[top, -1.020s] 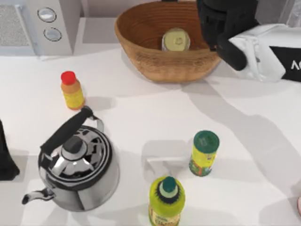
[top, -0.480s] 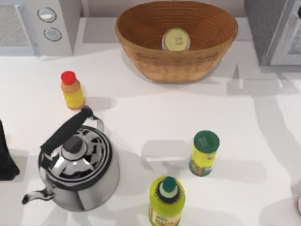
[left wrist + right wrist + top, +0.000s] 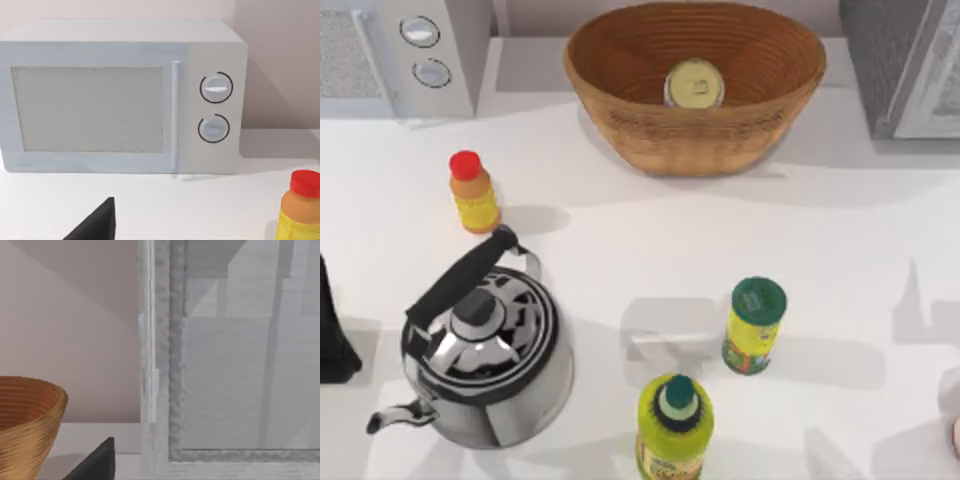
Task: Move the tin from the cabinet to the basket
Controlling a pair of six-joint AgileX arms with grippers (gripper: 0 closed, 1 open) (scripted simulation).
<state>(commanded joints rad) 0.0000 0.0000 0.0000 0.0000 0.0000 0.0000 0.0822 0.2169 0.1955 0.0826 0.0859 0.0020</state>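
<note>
Tin [image 3: 694, 84] sits upright inside wicker basket [image 3: 620, 60], at 12 o'clock on worktop [image 3: 620, 240]; cabinet [image 3: 895, 60] at 2 o'clock. Jaws' state cannot be told.

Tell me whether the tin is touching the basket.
Touching. The top view shows the tin sitting inside the basket, resting on its woven floor.

Tan ribbed basket [image 3: 695, 140], cream-top tin [image 3: 694, 83]

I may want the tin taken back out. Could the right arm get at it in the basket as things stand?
Probably yes. The tin sits upright in the open-topped basket, nothing over it. From the right wrist view, the right claw faces the cabinet beside the basket rim, so it seems near.
</note>
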